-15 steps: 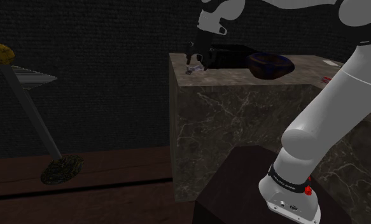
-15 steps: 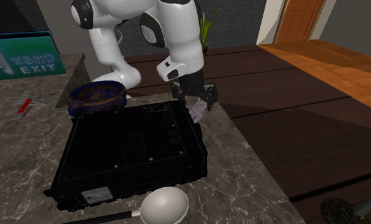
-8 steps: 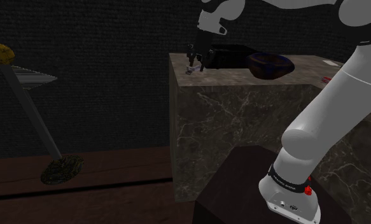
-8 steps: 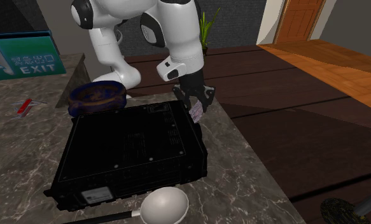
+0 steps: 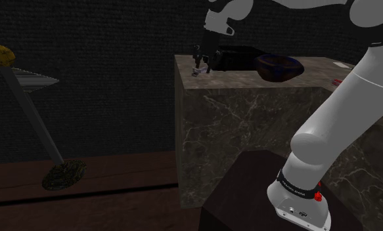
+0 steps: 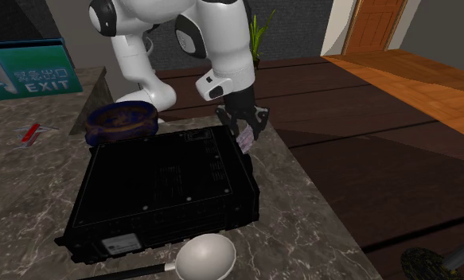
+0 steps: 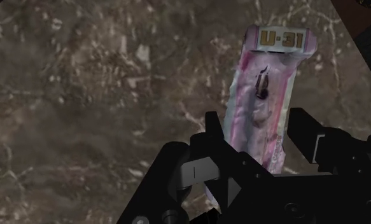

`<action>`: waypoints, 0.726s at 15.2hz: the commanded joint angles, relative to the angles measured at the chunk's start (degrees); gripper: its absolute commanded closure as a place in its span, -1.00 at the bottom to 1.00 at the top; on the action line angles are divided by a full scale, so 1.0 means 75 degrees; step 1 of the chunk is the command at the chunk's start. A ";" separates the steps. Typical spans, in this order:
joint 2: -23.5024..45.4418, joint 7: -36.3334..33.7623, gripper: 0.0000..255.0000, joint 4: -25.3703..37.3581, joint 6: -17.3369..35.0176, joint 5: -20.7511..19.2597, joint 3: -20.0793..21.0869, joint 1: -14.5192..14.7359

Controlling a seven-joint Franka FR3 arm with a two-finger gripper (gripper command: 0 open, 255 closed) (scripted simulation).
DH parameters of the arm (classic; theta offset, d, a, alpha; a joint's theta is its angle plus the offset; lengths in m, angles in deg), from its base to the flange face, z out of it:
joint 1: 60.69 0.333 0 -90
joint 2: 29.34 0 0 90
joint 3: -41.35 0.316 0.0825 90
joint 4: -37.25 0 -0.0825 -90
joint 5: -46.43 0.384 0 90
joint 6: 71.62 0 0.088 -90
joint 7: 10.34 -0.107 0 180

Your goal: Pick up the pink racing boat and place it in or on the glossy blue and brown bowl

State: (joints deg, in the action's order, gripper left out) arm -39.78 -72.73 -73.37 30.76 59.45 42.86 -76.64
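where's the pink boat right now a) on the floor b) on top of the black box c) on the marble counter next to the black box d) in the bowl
c: the boat lies on the marble counter just beside the black box, with the gripper clasping it, and the bowl sits apart at the box's far corner.

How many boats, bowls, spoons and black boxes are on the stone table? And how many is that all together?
pink boat: 1
blue and brown bowl: 1
white spoon: 1
flat black box: 1
Total: 4
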 commanded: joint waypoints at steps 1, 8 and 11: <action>0.0008 -0.0036 1.00 0.0166 -0.0155 -0.0008 -0.0001 0.0000; 0.0095 -0.0173 1.00 0.0975 -0.0865 -0.0037 -0.0019 -0.0009; 0.0159 -0.0232 1.00 0.1353 -0.1174 -0.0045 -0.0027 -0.0011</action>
State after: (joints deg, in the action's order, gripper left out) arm -38.71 -74.25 -64.18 22.72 59.14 42.65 -76.74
